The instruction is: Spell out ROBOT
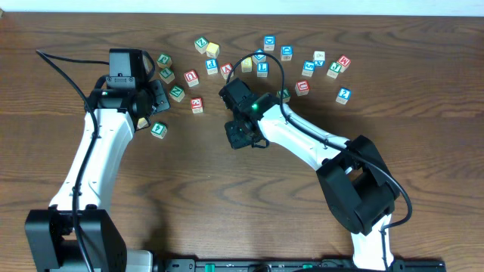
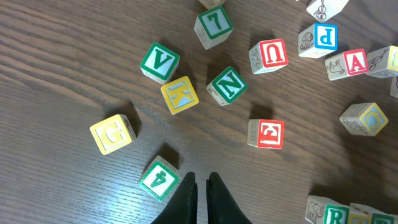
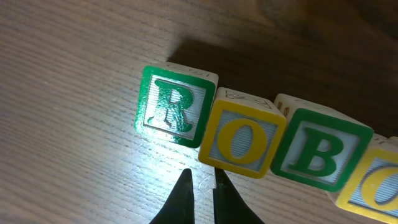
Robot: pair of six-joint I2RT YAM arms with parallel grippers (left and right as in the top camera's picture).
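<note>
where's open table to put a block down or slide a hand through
Bare table lies in front between the left arm and right arm, and far right beyond the blue block. Crowded along the back, from the green block to the red block.

Matt wooden blocks (image 3: 246, 142), grained table (image 3: 68, 93)

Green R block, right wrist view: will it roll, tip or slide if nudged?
Probably slides rather than rolls: the R block is a flat-faced cube sitting square on the table. It looks rigid, likely wooden, so it should not deform. It touches the yellow O block, so a push that way would likely shift the row.
</note>
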